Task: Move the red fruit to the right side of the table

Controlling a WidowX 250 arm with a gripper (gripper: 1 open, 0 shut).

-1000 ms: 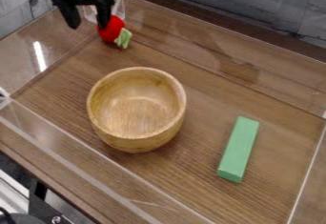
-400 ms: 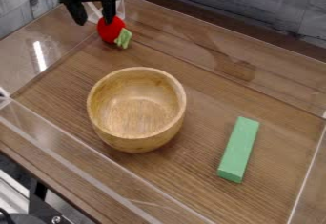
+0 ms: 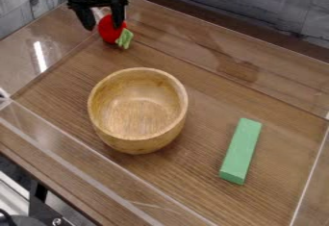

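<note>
The end effector [image 3: 106, 23] had just shifted across the desk [image 3: 238, 52] towards the red fruit [image 3: 110, 29]. A second earlier its fingers had stood mostly to the fruit's left in the view, with the far finger over the fruit's upper part; now the pair had come further right, and the fruit's red body showed between and just below the fingertips. The fruit itself had hardly moved, if at all, and its green leafy cap [image 3: 125, 39] pointed away from the end effector, towards the near side of the desk.

The fingers were spread wide, and nothing was gripped. Whether either one touched the fruit could not be told, since the dark tips overlapped it in the view and their height above the desk was unclear.

For the task, the shift looked like the lining-up before a grasp. The fruit had yet to be carried to the right side, and the likely next need was a little more lowering, if the tips were still high, and then closing around the red body. A tip coming down on top of the fruit could roll it away. The wooden bowl [image 3: 138, 143] lay nearer the camera than the end effector, and the green block [image 3: 240, 151] lay well apart, near and to its right; neither had changed place.
</note>
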